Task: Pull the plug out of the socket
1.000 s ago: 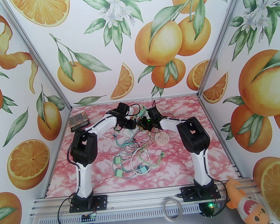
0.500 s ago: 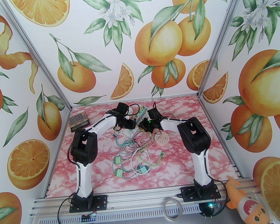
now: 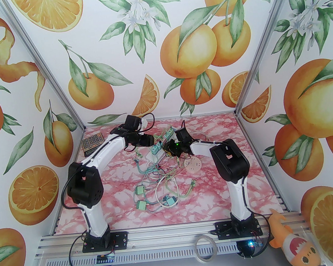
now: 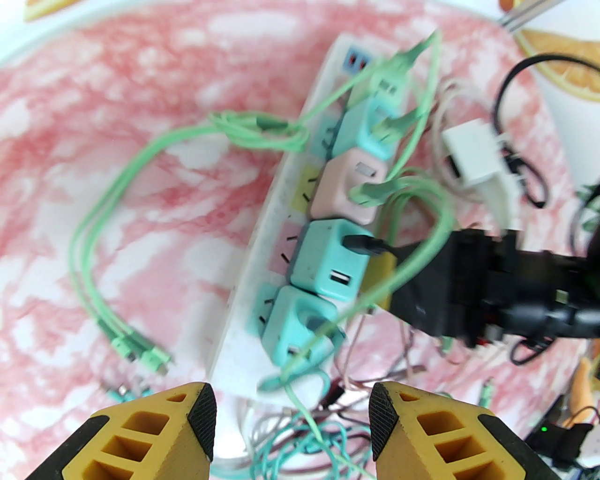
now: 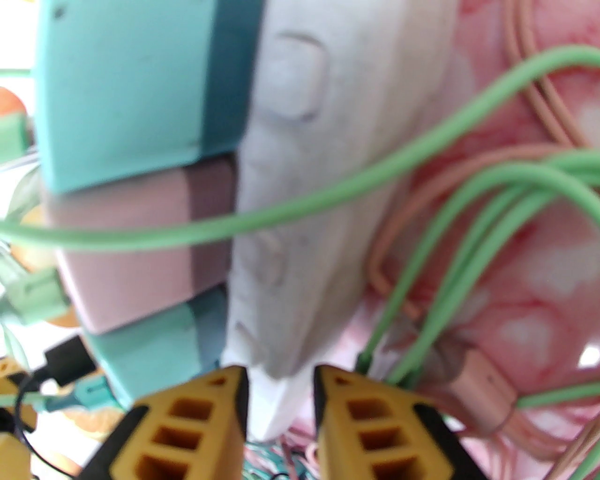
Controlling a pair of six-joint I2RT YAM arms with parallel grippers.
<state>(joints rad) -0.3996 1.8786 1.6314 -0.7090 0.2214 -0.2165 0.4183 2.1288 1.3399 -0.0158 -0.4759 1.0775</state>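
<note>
Right now the white power strip [image 4: 234,323] is lying mid-bench [image 3: 118,211], carrying a row of teal and pink cube plugs [image 4: 323,267] trailing green cables [image 4: 93,225]. The left fingers [image 4: 154,431] are hanging well apart above its near end, holding nothing. The right fingers [image 5: 187,422] are pinching the strip's thin edge.

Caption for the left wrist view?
Left end effector open, facing white power strip carrying pink adapter and teal adapters amid green cables.
</note>
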